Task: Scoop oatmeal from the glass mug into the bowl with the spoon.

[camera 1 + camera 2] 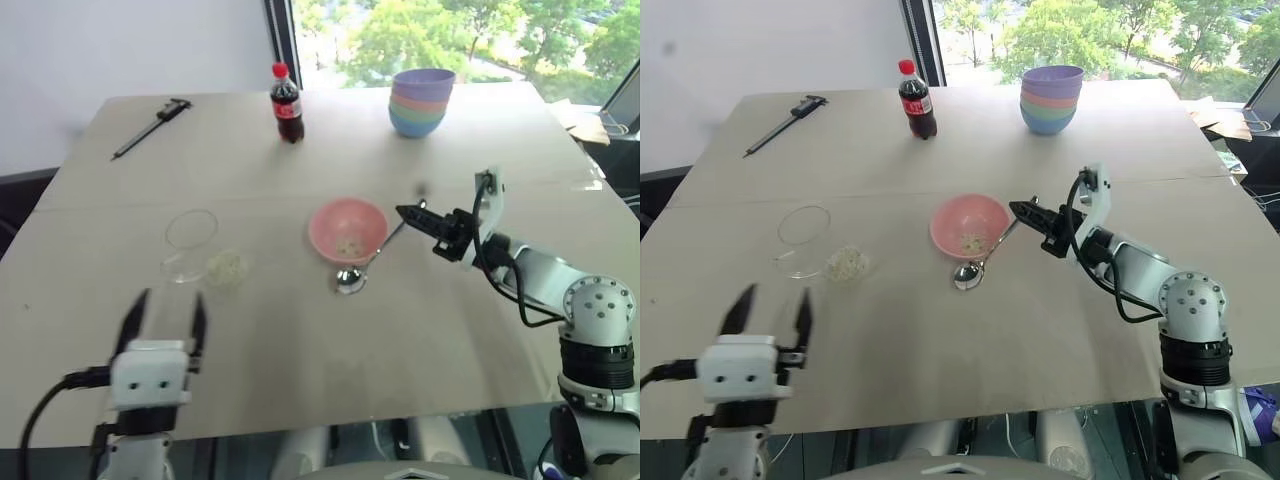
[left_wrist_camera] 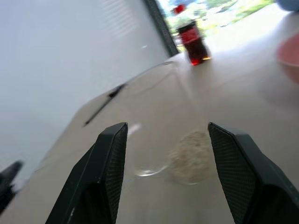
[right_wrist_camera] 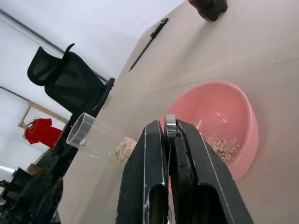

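A clear glass mug [image 1: 189, 243] stands upright near the table's [image 1: 300, 370] left edge, its rim up and a clump of oatmeal [image 1: 226, 266] inside it at the bottom. The left gripper [image 1: 166, 322] hangs near the front edge with its fingers spread and empty, mug and the flakes in it just beyond them. Mid-table, the right gripper [image 1: 1025, 211] is clamped on the handle end of a silver spoon [image 1: 983, 256], whose head is held in the air by the near side of the pink bowl [image 1: 968, 225]; some oatmeal already lies in that bowl.

The step in hand appears to be another scoop, and it would go best if the left gripper first took the glass around its wall, steadying it while the spoon comes across. The spoon should then be lifted clear of the bowl's rim and kept level on the way back. A cola bottle [image 1: 286, 103], a stack of pastel bowls [image 1: 421, 102] and a caliper [image 1: 152, 127] stand well apart along the far edge.
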### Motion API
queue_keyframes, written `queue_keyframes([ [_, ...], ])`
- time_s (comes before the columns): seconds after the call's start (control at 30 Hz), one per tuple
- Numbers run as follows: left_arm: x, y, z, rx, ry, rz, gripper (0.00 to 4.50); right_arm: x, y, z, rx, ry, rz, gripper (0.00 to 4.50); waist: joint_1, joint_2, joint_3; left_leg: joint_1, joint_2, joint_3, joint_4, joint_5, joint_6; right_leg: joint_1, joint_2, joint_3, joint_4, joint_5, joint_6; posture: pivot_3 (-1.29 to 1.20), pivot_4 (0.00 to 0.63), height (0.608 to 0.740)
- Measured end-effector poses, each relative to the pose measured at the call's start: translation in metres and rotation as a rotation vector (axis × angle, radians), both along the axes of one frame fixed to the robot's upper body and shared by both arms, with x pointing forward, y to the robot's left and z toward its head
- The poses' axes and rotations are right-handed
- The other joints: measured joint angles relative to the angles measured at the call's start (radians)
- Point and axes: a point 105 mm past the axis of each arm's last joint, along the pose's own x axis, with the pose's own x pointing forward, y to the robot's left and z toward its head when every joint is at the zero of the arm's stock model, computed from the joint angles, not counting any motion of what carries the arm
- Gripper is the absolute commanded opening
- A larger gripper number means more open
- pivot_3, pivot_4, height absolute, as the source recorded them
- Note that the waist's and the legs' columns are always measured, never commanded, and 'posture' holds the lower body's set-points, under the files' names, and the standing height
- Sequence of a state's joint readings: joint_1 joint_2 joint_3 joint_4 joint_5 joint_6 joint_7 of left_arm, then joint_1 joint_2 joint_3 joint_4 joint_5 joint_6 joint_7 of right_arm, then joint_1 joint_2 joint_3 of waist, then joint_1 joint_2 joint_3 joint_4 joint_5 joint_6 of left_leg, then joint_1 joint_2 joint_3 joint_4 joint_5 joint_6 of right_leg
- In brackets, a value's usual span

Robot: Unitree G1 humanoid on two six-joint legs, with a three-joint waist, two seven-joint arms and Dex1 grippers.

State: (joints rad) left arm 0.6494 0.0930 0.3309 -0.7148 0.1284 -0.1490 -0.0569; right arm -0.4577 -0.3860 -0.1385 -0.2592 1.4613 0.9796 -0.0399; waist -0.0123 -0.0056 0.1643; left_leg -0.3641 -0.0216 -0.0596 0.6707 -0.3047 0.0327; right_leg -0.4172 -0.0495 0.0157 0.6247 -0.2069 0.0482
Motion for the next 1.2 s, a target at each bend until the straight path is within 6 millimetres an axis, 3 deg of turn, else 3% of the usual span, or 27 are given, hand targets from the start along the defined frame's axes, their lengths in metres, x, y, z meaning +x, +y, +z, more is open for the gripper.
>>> queue_keyframes([
  [0.03, 0.002, 0.014, -0.004, -0.032, 0.001, 0.064, 2.86, 0.001, 0.001, 0.004, 0.003, -0.011, 0.002, 0.0, 0.0, 0.0, 0.0, 0.0, 0.0, 0.0, 0.0, 0.0, 0.0, 0.0, 0.0, 0.0, 0.001, 0.0, 0.0, 0.0, 0.15, 0.74],
  [0.17, 0.015, 0.04, -0.016, -0.059, 0.043, 0.12, 2.86, 0.002, 0.005, 0.01, 0.01, -0.03, 0.007, 0.0, -0.001, 0.0, 0.0, 0.0, 0.0, -0.001, 0.001, 0.0, 0.0, 0.0, 0.002, 0.0, 0.001, 0.0, 0.0, 0.0, 0.15, 0.74],
  [0.3, 0.038, 0.049, -0.024, -0.052, 0.084, 0.049, 2.86, 0.003, 0.007, 0.013, 0.019, -0.034, 0.004, 0.0, -0.001, 0.0, 0.0, 0.0, 0.0, 0.0, 0.001, 0.0, 0.0, 0.0, 0.001, 0.0, 0.001, 0.0, 0.0, 0.0, 0.15, 0.74],
  [0.57, 0.062, 0.034, -0.026, -0.048, 0.115, -0.102, 2.86, 0.004, 0.006, 0.013, 0.027, -0.038, -0.015, 0.0, -0.001, 0.0, 0.0, 0.0, -0.001, 0.0, 0.0, 0.0, 0.0, -0.001, -0.002, 0.0, 0.001, 0.001, -0.001, 0.0, 0.15, 0.74],
  [0.87, 0.082, 0.038, -0.017, -0.076, 0.077, -0.116, 2.86, 0.005, 0.0, 0.009, 0.026, -0.041, -0.042, 0.0, 0.0, 0.0, 0.0, 0.0, -0.001, 0.0, 0.0, 0.0, 0.0, -0.001, -0.003, 0.0, 0.001, 0.001, 0.0, 0.0, 0.15, 0.74],
  [1.0, 0.084, 0.038, -0.017, -0.082, 0.077, -0.118, 1.21, 0.005, -0.003, 0.006, 0.03, -0.038, -0.045, 0.0, -0.001, 0.0, 0.0, -0.001, -0.001, 0.0, 0.0, 0.0, 0.0, -0.002, -0.003, 0.001, 0.001, 0.001, 0.0, 0.0, 0.15, 0.74],
  [1.03, 0.084, 0.038, -0.017, -0.082, 0.078, -0.118, 0.55, 0.005, -0.003, 0.006, 0.029, -0.038, -0.048, 0.0, -0.001, 0.0, 0.0, -0.001, -0.001, 0.0, 0.0, 0.0, 0.0, -0.002, -0.003, 0.001, 0.001, 0.001, 0.0, 0.0, 0.15, 0.74],
  [1.07, 0.084, 0.038, -0.017, -0.087, 0.075, -0.118, 0.17, 0.005, -0.004, 0.006, 0.028, -0.038, -0.052, 0.0, -0.001, 0.0, 0.0, -0.001, -0.001, 0.0, -0.001, 0.0, 0.0, -0.003, -0.003, 0.001, 0.001, 0.001, 0.0, 0.0, 0.15, 0.74],
  [1.2, 0.084, 0.037, -0.014, -0.099, 0.059, -0.125, 0.03, 0.006, -0.007, 0.005, 0.027, -0.037, -0.064, 0.0, 0.0, 0.0, 0.0, -0.001, -0.001, 0.001, -0.001, 0.0, 0.0, -0.002, -0.004, 0.001, 0.001, 0.001, 0.0, 0.0, 0.15, 0.74],
])
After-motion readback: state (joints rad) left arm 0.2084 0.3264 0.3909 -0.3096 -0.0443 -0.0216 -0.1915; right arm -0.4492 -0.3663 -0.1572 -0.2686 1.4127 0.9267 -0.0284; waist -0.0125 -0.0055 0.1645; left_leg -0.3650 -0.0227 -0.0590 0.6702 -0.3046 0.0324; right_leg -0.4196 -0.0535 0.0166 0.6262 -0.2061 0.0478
